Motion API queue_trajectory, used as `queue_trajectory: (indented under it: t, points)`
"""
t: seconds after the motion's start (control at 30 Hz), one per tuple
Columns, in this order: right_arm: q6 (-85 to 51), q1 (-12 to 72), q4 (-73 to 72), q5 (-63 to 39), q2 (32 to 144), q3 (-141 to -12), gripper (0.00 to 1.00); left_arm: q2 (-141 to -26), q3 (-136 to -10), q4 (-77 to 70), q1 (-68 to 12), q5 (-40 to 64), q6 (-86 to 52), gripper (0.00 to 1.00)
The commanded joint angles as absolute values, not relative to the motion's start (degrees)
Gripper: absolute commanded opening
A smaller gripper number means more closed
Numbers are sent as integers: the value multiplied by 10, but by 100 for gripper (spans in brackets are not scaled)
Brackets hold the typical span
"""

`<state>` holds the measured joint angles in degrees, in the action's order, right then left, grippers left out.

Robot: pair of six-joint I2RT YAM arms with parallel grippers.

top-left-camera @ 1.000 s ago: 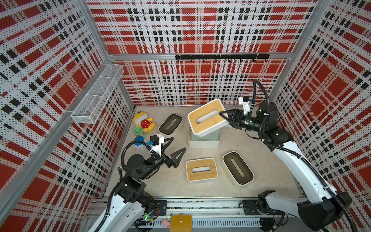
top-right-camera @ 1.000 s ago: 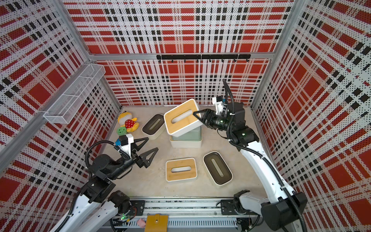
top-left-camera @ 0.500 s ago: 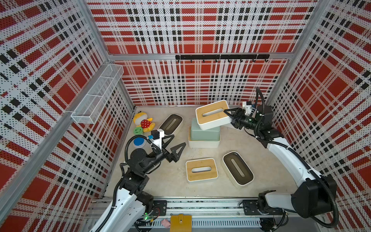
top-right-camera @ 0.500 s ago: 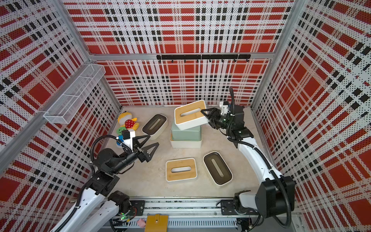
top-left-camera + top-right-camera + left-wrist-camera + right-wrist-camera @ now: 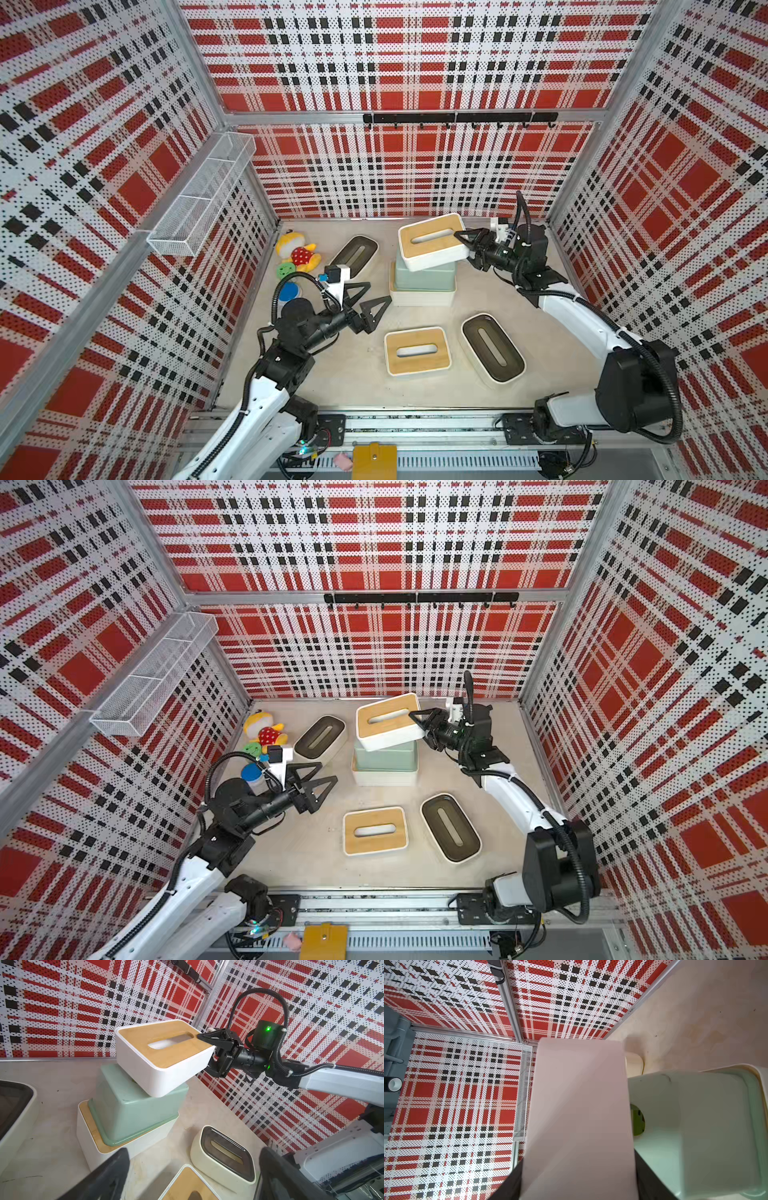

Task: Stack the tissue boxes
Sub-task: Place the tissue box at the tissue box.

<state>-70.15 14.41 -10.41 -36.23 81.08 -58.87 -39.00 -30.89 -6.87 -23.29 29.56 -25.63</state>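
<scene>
We are holding the tan-lid box (image 5: 430, 245) tilted in our right claw (image 5: 463, 247), touching the mint-green box (image 5: 424, 277) atop the bottom box (image 5: 419, 298). Our left claw (image 5: 377, 292) is standing wide, empty. Three loose boxes (image 5: 417, 351) are waiting.

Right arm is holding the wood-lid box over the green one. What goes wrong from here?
1. The wood-lid box is tilted and held by the right end effector at one short end only. Released now, it may slide off the green box.
2. It overhangs the green box toward the arm, so it may tip.
3. Pushing down could shift the green box on the bottom box.
</scene>
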Motion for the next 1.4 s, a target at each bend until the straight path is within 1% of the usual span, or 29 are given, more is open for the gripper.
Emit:
queue_trajectory:
  t: [0.0, 0.4, 0.77, 1.37]
  points:
    - [-715, 150, -202, -356, 814, -591, 22, -393, -318, -83, -239, 306, -265, 99]
    - [-720, 166, -222, -338, 840, -596, 22, -397, -317, -83, -252, 308, -262, 99]
    - [-715, 167, -225, -332, 839, -576, 28, -396, -317, -83, -258, 310, -261, 99]
    - [-706, 167, -211, -331, 835, -569, 61, -396, -316, -83, -263, 311, -260, 99]
